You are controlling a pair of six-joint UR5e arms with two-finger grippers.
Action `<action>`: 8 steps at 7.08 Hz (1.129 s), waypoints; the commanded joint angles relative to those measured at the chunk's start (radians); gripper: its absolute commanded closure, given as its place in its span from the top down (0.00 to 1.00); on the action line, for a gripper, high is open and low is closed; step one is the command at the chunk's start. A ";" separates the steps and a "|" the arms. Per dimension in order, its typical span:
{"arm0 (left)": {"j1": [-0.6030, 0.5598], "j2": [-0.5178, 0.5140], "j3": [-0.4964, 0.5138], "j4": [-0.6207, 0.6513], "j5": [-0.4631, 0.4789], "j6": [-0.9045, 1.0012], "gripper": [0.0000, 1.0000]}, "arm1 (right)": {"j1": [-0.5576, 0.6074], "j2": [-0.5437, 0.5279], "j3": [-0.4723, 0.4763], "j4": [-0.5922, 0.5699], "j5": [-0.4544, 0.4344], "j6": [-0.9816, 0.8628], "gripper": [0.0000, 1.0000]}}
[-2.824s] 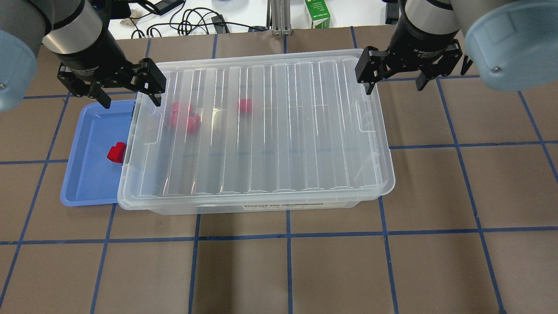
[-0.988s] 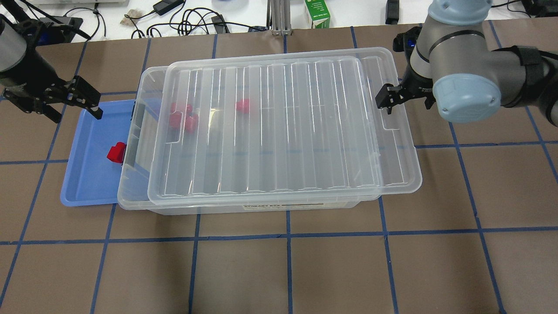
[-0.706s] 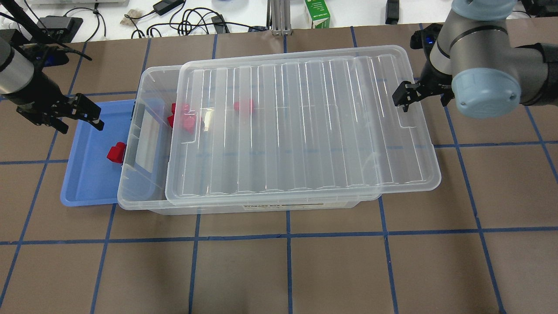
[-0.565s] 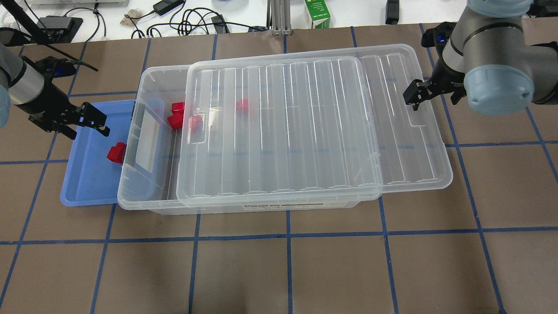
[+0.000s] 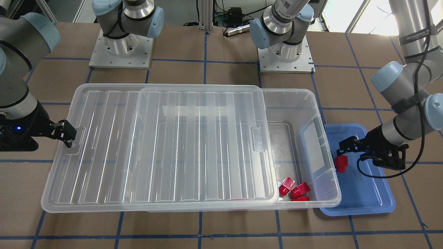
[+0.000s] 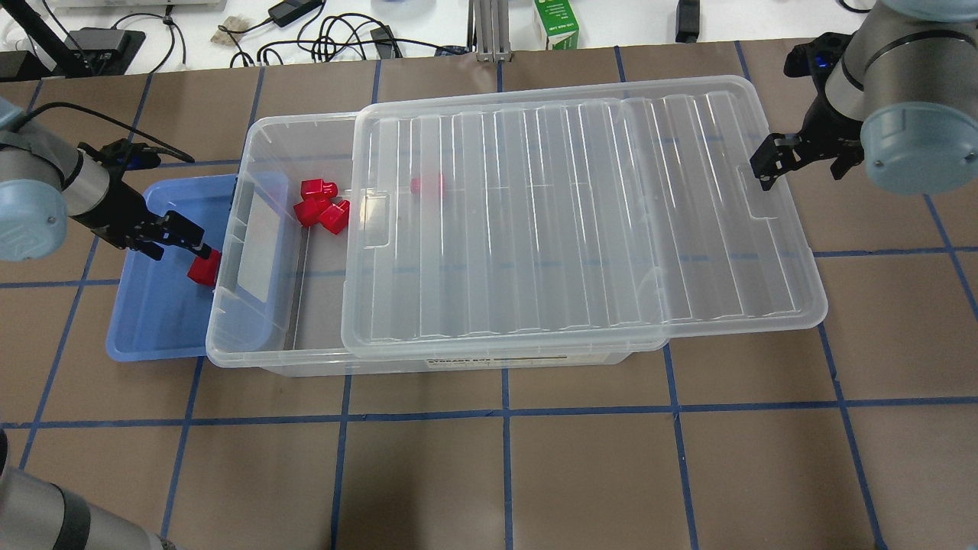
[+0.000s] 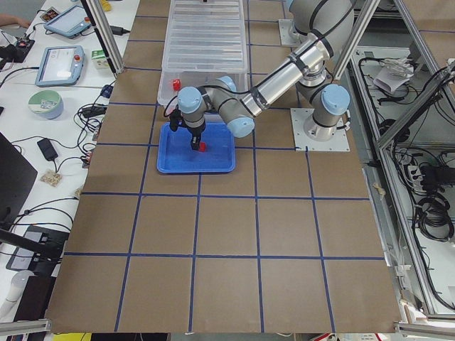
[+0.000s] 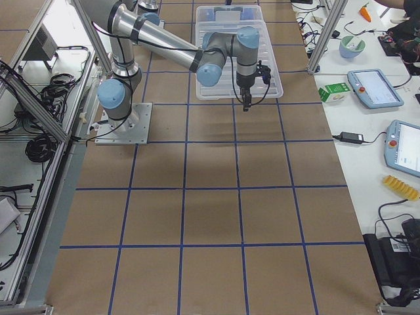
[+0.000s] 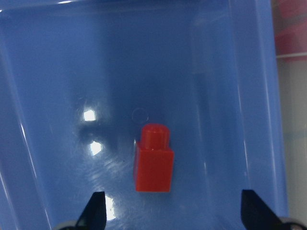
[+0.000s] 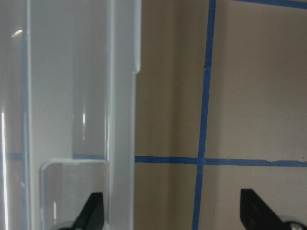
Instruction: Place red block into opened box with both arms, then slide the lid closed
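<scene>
A red block (image 9: 153, 160) lies on the floor of the blue tray (image 6: 153, 321), right below my open left gripper (image 9: 175, 213), whose fingertips (image 9: 96, 211) are still above it. From overhead the left gripper (image 6: 179, 246) hovers just left of that block (image 6: 204, 269). The clear box (image 6: 252, 336) is open at its left end, with three red blocks (image 6: 321, 206) inside and another (image 6: 426, 185) under the lid (image 6: 581, 229). My right gripper (image 6: 802, 164) stands open astride the lid's right edge (image 10: 120, 120).
The lid overhangs the box's right end over the brown table. The blue tray sits tight against the box's left wall (image 5: 320, 145). Cables and a green carton (image 6: 555, 23) lie beyond the table's far edge. Both arm bases (image 5: 283, 52) stand behind the box.
The lid has slid steadily to the right with my right gripper at its edge, uncovering the box's left end. My left gripper has moved over the tray to above the red block.
</scene>
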 commanded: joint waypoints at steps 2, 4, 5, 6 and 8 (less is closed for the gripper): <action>0.003 -0.057 -0.074 0.133 -0.001 -0.002 0.95 | -0.027 -0.003 -0.002 0.002 -0.004 -0.021 1.00; 0.003 -0.056 -0.071 0.153 -0.004 0.001 0.12 | -0.028 -0.009 -0.001 0.002 -0.005 -0.021 1.00; 0.002 -0.056 -0.072 0.154 -0.007 -0.002 0.05 | -0.031 -0.010 -0.001 0.002 -0.007 -0.021 1.00; -0.007 -0.036 -0.065 0.151 -0.007 -0.010 0.03 | -0.037 -0.010 -0.001 0.003 -0.005 -0.029 1.00; -0.017 0.051 0.004 -0.001 -0.004 -0.028 0.04 | -0.039 -0.010 -0.001 0.003 -0.007 -0.044 1.00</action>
